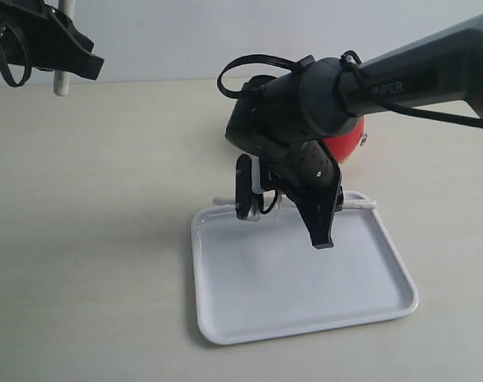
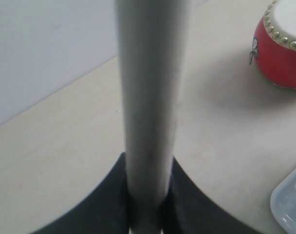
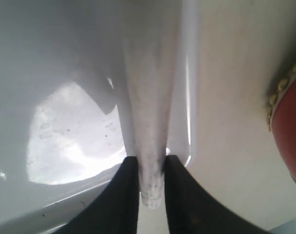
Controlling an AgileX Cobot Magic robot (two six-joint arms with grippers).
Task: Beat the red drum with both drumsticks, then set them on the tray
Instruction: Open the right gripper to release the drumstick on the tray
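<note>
the left hand point(image 1: 60, 54), upper left of the exterior frame, clamps one drumstick point(image 2: 150, 97) upright above the surface point(image 1: 106, 239). the right hand point(image 1: 282, 208), mid-frame, grips the other drumstick point(image 3: 148, 112) along the tray point(image 1: 305, 310)'s far rim, with the red drum point(image 1: 346, 143) behind it.

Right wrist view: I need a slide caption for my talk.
Right claw grips a drumstick at the white tray's edge, red drum alongside.

Ext. cam: raised, angled down over table point(image 1: 106, 207) toward wall point(image 1: 225, 32), mid-range. L wrist cam: close along stick point(image 2: 150, 97), facing across table. R wrist cam: v. close, onto tray point(image 3: 65, 73). All three share drum point(image 1: 348, 143), tray.
</note>
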